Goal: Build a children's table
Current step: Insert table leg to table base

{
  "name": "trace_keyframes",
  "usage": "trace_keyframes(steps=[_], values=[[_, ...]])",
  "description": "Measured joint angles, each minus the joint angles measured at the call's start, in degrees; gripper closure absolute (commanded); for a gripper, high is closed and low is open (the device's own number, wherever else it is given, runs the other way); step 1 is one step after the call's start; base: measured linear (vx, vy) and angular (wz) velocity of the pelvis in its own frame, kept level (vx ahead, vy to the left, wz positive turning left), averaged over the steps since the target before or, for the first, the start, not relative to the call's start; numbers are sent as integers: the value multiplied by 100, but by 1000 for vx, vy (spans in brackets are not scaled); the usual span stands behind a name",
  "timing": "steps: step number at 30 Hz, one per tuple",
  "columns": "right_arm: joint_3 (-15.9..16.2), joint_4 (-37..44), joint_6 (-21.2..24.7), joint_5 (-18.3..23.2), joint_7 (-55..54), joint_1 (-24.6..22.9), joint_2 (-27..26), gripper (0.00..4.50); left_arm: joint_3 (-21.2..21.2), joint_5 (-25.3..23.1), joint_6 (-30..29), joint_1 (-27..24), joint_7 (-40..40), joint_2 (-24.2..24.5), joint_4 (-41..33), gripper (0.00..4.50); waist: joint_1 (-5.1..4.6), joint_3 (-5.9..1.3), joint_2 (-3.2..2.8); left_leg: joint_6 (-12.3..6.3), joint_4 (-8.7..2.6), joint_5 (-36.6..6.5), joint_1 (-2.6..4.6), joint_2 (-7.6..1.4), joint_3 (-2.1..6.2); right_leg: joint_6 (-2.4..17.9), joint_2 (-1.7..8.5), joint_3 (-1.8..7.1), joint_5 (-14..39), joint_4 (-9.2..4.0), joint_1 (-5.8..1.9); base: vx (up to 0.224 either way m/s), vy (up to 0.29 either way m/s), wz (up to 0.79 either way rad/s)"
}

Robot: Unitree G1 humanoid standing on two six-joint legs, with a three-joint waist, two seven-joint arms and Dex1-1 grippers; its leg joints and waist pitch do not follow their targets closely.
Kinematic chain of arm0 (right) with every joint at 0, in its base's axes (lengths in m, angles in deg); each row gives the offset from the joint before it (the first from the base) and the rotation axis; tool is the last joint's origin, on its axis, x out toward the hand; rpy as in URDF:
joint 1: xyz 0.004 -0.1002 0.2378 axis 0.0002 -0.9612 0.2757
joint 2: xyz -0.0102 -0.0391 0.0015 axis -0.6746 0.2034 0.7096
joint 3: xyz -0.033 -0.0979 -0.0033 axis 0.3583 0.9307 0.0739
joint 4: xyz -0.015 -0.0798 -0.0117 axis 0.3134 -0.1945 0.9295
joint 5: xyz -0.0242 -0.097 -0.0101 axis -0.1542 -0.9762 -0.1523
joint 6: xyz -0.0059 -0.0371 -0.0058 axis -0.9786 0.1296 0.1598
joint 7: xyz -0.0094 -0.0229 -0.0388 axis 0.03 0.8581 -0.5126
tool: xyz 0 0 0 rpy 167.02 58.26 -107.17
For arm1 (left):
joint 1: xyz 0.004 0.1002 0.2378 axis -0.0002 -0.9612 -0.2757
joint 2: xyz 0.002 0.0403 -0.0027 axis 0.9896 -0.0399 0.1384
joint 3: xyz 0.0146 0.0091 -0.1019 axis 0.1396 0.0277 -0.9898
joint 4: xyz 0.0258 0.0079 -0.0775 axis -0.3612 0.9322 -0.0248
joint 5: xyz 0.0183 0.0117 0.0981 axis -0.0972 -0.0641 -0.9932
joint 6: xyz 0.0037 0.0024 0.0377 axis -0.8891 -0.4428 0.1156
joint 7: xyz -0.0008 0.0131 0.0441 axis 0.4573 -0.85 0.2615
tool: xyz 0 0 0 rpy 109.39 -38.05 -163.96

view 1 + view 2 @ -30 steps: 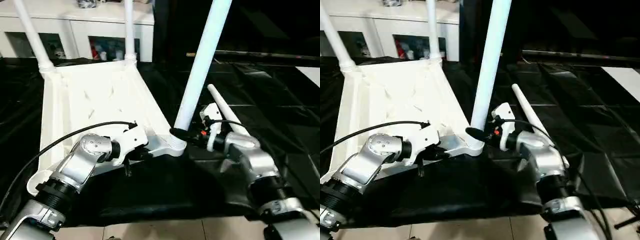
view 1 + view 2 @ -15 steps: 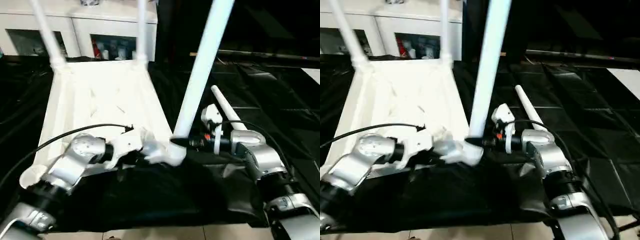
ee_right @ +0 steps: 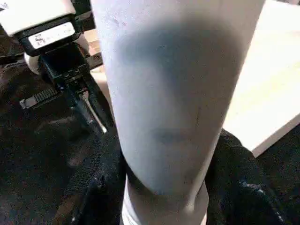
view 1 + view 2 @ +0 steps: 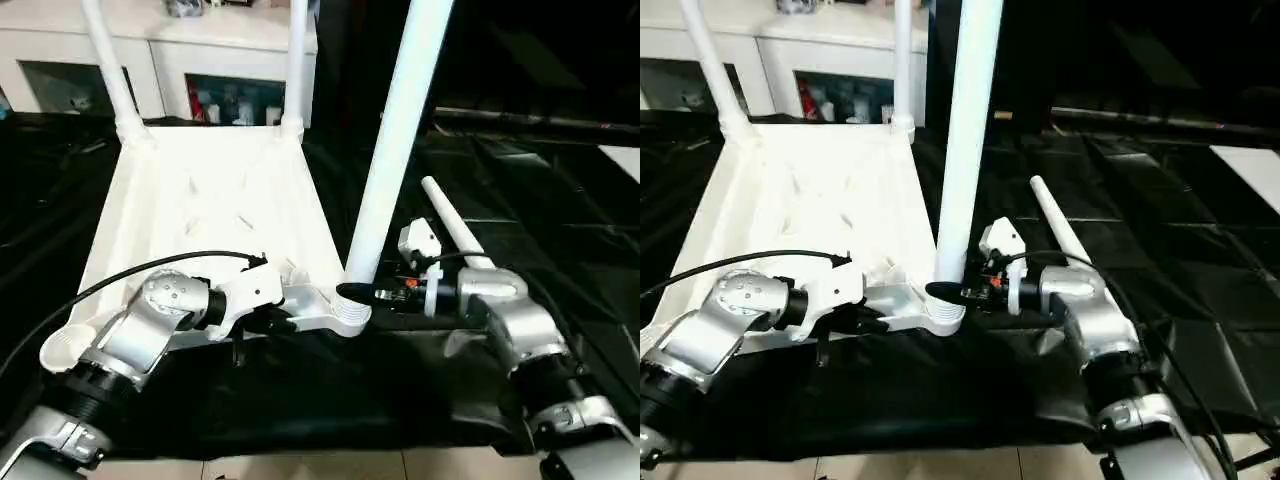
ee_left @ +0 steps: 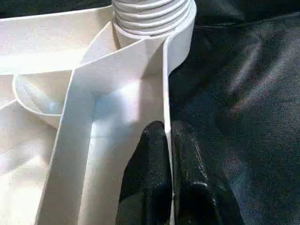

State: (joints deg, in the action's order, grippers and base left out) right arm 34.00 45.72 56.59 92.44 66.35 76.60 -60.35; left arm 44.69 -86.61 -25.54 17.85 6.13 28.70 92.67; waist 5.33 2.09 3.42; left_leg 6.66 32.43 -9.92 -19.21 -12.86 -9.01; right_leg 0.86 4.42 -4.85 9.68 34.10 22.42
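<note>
Right gripper (image 4: 952, 292) still around leg (image 4: 965, 150)

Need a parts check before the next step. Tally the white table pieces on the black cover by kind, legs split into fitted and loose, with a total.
Table top, upside down: 1
Legs standing in corner sockets: 3
Legs lying loose on the black cover: 1
Total: 5 pieces
</note>
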Motion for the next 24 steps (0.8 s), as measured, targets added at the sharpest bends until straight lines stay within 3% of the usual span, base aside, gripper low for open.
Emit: trace_keyframes(steps=[19,24], values=[[-113,-94,-451,-9,-542,-229,-226,261,-5,-58,-12,14,-133,-68,98,450,-60,2,-10,-2,-20,-1,18,1,64,-1,3,-55,1,-101,-56,0,0,0],[-184,-585,-508,-137,-1561,83,-612,262,-70,-124,-261,131,-514,-213,293,450,-223,7,-16,-2,-18,-1,24,6,89,-3,5,-99,2,-128,-50,0,0,0]])
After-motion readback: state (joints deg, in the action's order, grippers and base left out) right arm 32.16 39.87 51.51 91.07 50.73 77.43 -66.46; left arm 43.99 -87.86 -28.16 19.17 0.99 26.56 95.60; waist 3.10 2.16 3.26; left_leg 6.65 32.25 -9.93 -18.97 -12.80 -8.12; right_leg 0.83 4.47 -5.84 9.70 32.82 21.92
